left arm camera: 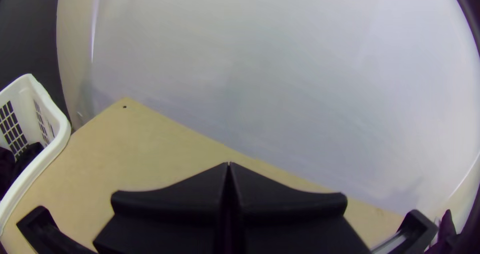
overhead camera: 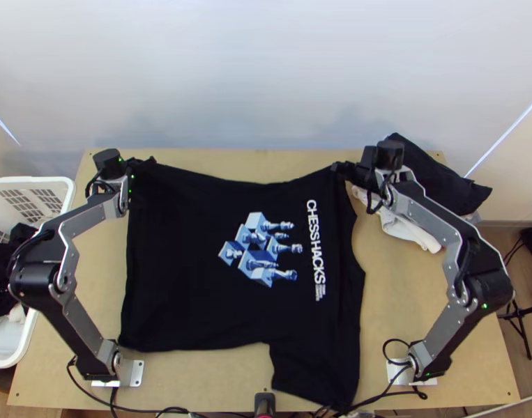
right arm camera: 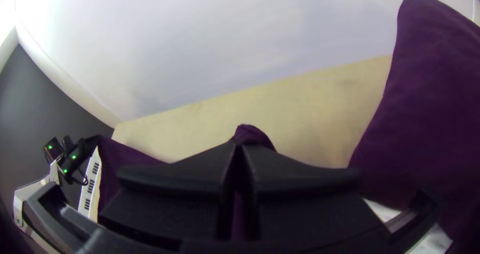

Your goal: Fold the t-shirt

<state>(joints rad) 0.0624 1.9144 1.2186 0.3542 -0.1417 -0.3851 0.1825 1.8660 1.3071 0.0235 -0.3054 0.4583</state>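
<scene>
1. One black t-shirt [overhead camera: 189, 237] is laid out over the middle of the tabletop [overhead camera: 398, 292], print side up, the hem end toward the left and the neck end toward the right.
2. A blue-and-white print [overhead camera: 260, 249] and white lettering [overhead camera: 314, 240] are shown on its front; one sleeve [overhead camera: 314, 376] is spread at the near edge.
3. The far edge is sagged between two held points.
4. The hem-end far corner is pinched by the left tool [overhead camera: 148, 162], its fingers pressed together at the tips.
5. The far edge near the shoulder end is pinched by the right tool [overhead camera: 339, 168], with a bit of fabric poked out past the closed fingertips.
6. At the far right, a dark cloth [overhead camera: 440, 181] is rested over white cloth [overhead camera: 408, 226].
7. Beside the tabletop's left side, dark laundry [overhead camera: 1, 279] is held in a white basket [overhead camera: 69, 191].
</scene>
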